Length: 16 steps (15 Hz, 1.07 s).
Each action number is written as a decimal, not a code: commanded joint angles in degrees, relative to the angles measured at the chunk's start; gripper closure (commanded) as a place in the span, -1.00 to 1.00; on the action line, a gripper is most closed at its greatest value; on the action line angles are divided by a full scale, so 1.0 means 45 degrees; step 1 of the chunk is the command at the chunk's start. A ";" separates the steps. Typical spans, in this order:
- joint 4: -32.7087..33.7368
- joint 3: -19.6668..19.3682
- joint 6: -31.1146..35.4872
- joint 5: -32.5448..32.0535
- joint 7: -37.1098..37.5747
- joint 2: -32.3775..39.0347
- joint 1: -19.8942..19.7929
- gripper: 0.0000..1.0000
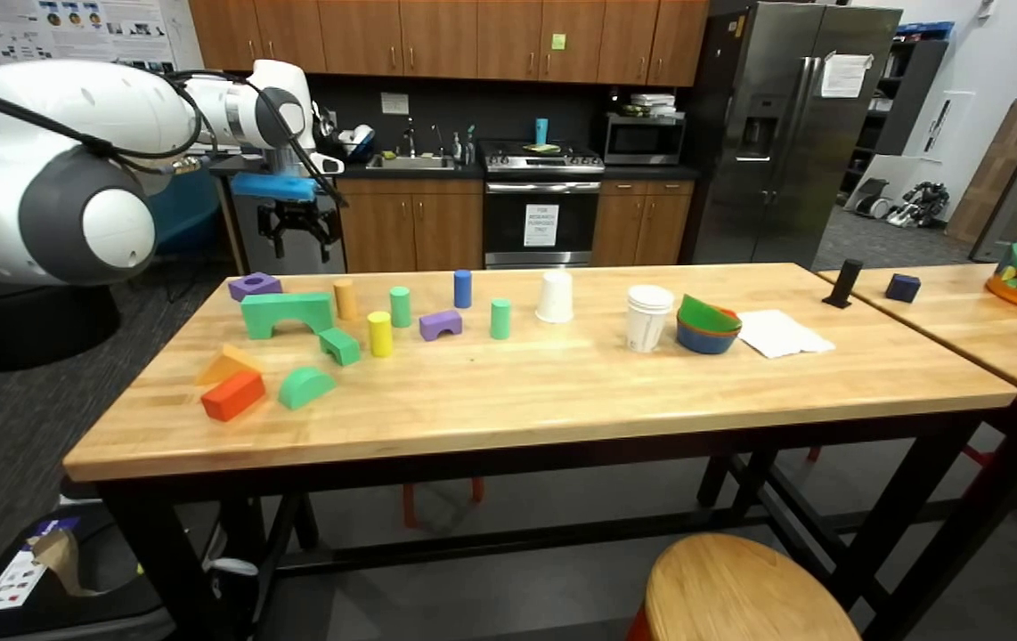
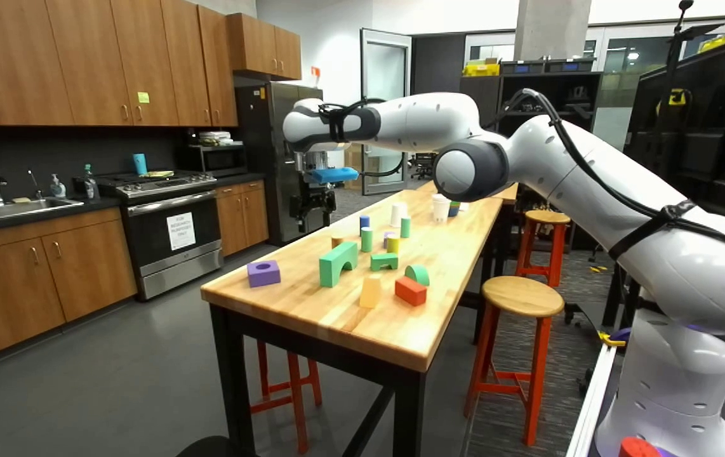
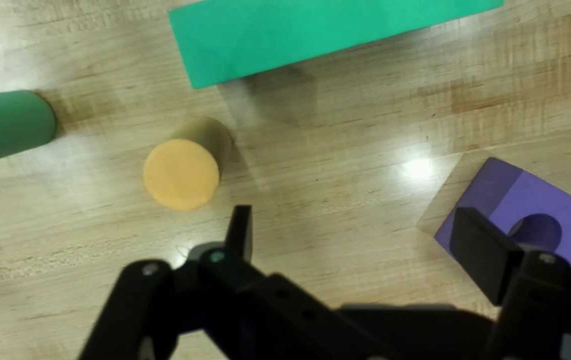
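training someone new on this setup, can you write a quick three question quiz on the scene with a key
1. Multiple choice: what colour is the block with a round hole? a) red b) purple c) yellow
2. True or false: the orange cylinder stands upright on the table.
3. In a few words: is the hand open or shut, and does it hold anything?

Key
1. b
2. True
3. Open, holding nothing
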 commanded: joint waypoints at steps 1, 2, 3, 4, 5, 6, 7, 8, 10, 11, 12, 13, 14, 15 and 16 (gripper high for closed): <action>0.0481 -0.0116 -0.0256 0.0009 0.0197 0.0200 -0.0217 -1.00; 0.0494 -0.0159 -0.0250 -0.0007 0.0162 0.0203 -0.0328 -1.00; 0.0501 -0.0185 -0.0281 -0.0009 0.0138 0.0186 -0.0428 -1.00; 0.0524 -0.0206 -0.0298 -0.0010 0.0123 0.0187 -0.0529 -1.00; 0.0539 -0.0207 -0.0340 -0.0008 0.0097 0.0173 -0.0610 -1.00; 0.0558 -0.0223 -0.0351 -0.0028 0.0094 0.0175 -0.0669 -1.00; 0.0564 -0.0297 -0.0422 -0.0097 0.0235 0.0162 -0.0693 -1.00; 0.0571 -0.0313 -0.0476 -0.0110 0.0199 0.0171 -0.0740 -1.00; 0.0562 -0.0330 -0.0695 -0.0115 0.0141 0.0154 -0.0828 -1.00; 0.0536 -0.0340 -0.0887 -0.0121 0.0140 0.0127 -0.0838 -1.00; 0.0523 -0.0355 -0.1047 -0.0142 0.0155 0.0108 -0.0834 -1.00; 0.0508 -0.0373 -0.1236 -0.0160 0.0170 0.0092 -0.0822 -1.00; 0.0507 -0.0393 -0.1396 -0.0164 0.0190 0.0090 -0.0816 -1.00; 0.0517 -0.0398 -0.1526 -0.0151 0.0181 0.0104 -0.0824 -1.00; 0.0537 -0.0399 -0.1636 -0.0130 0.0184 0.0119 -0.0839 -1.00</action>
